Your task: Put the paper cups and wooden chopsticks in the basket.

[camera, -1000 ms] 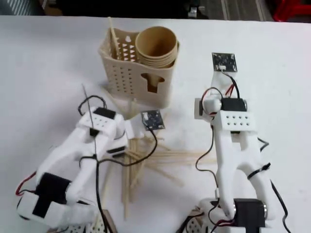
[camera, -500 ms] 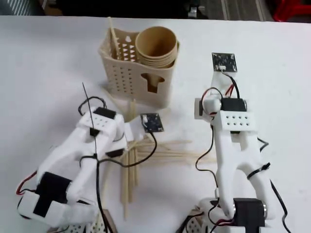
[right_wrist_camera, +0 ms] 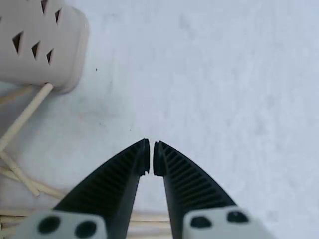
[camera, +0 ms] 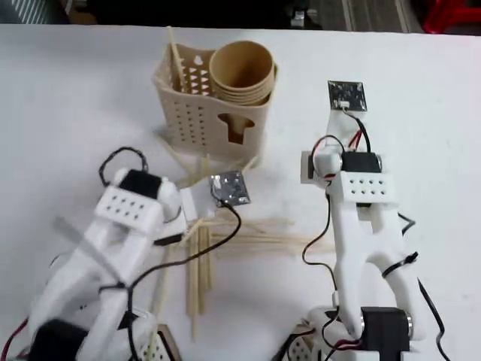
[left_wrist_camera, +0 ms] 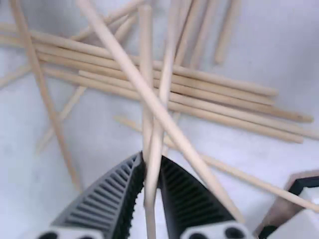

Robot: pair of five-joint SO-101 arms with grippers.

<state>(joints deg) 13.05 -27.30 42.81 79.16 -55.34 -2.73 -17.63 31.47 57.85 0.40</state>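
A beige perforated basket stands at the back of the table, holding a stack of paper cups and one upright wooden chopstick. Loose chopsticks lie crossed in a pile on the table in front of it. My left gripper sits low over this pile, shut on a chopstick that runs between its jaws. In the high view the left gripper is at the pile's left side. My right gripper is shut on nothing, above bare table near the basket's corner.
The right arm stretches along the table's right side, with its camera board beside the basket. A few chopsticks lean at the basket's front foot. Bare white table lies to the far left and far right.
The left arm has shifted slightly left and back toward the front edge. The fanned chopsticks under it have been drawn into a tighter bundle. The right arm has stayed still.
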